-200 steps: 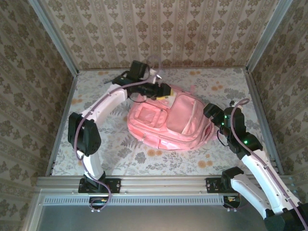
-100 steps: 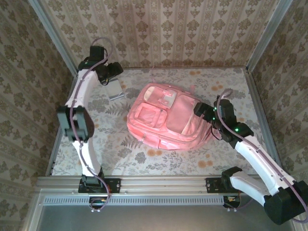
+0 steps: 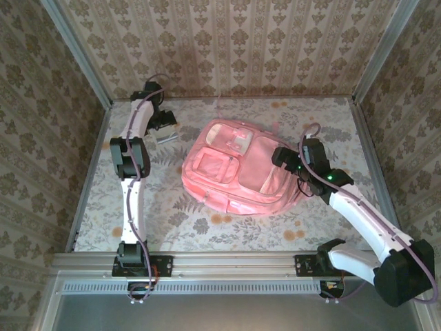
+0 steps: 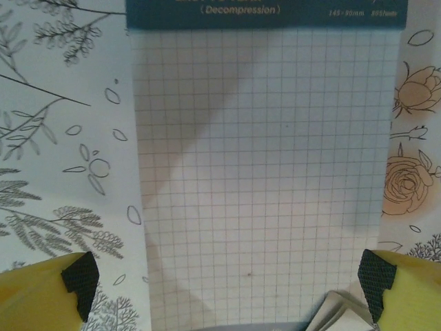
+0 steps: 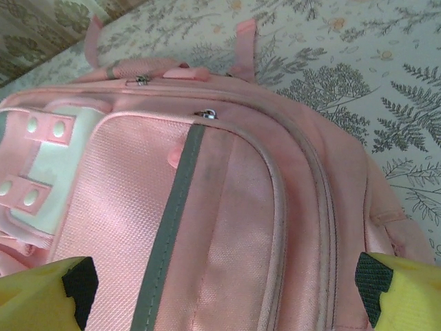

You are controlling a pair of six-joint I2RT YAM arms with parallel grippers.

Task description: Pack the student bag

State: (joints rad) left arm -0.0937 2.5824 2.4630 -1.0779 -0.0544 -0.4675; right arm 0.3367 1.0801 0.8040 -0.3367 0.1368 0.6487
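Observation:
The student bag point(image 3: 238, 172), a large pink backpack, lies flat in the middle of the table with its pockets facing up. Its zipped pockets point(image 5: 207, 207) and pale patch point(image 5: 48, 148) fill the right wrist view. My right gripper point(image 3: 284, 157) hovers over the bag's right side, open point(image 5: 227, 286), with nothing between its fingers. A squared-paper notepad point(image 3: 165, 136) with a dark teal header point(image 4: 265, 14) lies flat at the far left. My left gripper point(image 3: 162, 123) hangs just above the pad, open point(image 4: 227, 283), its black pads point(image 4: 79, 276) spread wider than the pad.
The table point(image 3: 172, 214) is covered with a floral cloth and enclosed by patterned walls point(image 3: 41, 138) on three sides. A curled paper corner point(image 4: 337, 314) shows by the notepad's near right edge. Bag straps point(image 5: 244, 41) point toward the back wall.
My left arm swung from the bag's top to the far left corner and now hangs over the notepad, jaws opened wide. The right gripper moved slightly left over the bag.

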